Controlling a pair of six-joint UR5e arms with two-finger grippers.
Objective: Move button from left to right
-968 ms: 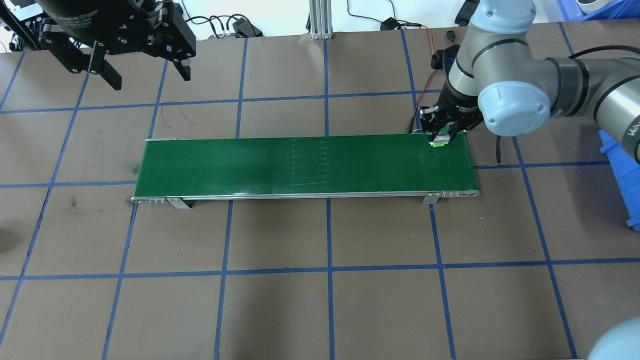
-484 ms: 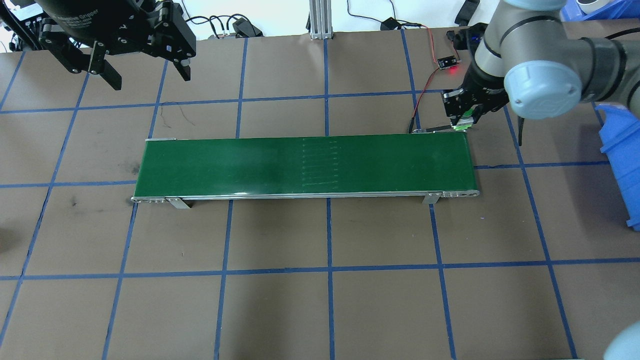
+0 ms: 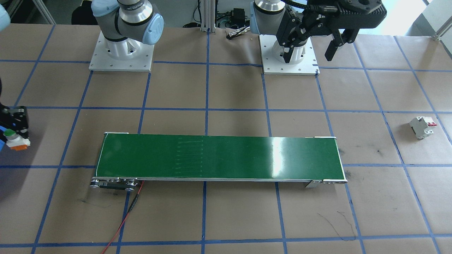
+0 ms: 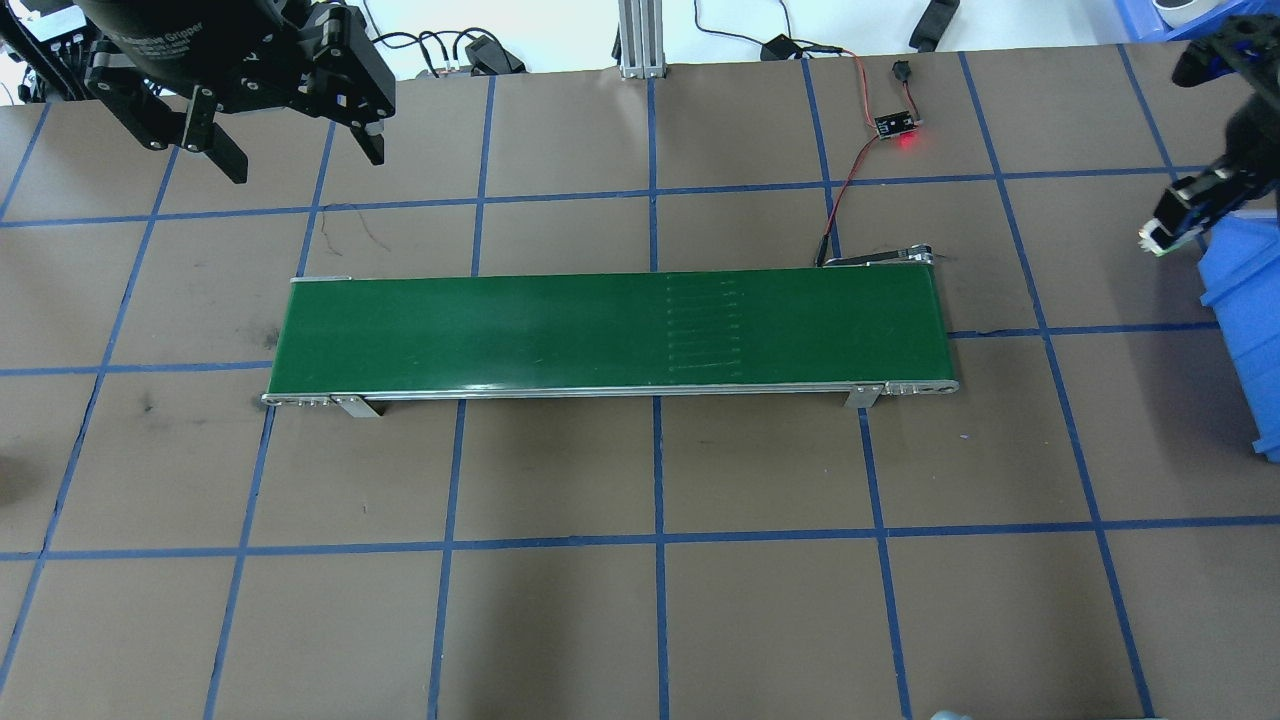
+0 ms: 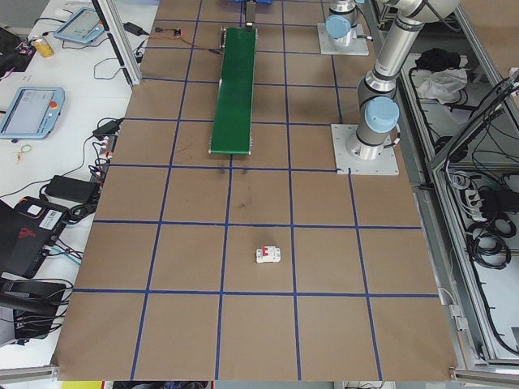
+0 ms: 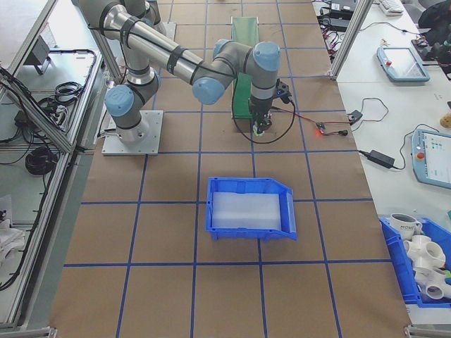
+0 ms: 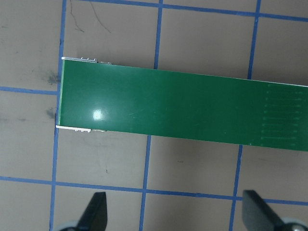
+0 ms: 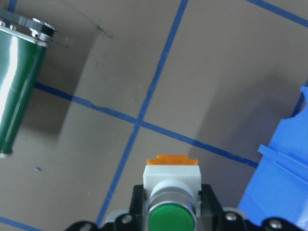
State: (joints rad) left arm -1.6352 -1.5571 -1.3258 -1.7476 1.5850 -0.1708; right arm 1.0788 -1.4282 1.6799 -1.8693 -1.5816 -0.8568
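Right gripper (image 8: 169, 211): its black fingers are clamped on the small push-button with a round green cap, white body and orange-red base (image 8: 171, 192), held in the air.
Where the button is: past the right end of the long green conveyor belt (image 4: 610, 330), just beside the blue plastic bin (image 4: 1245, 330), above the brown table with blue tape lines (image 4: 640, 600).
Button's direction: in the right wrist view the long axis runs away from the camera, green cap nearest, orange-red base farthest.
Front view adds: the button (image 3: 13, 139) sits at the far left edge, cap up and base lower; a white boxy circuit breaker with red levers (image 3: 422, 127) lies far off on the robot's left.
Overhead adds: a small circuit board with a lit red light (image 4: 897, 127) beyond the belt.
Left gripper (image 4: 290, 150): fingers spread wide, holding nothing, raised above the table's far left corner.
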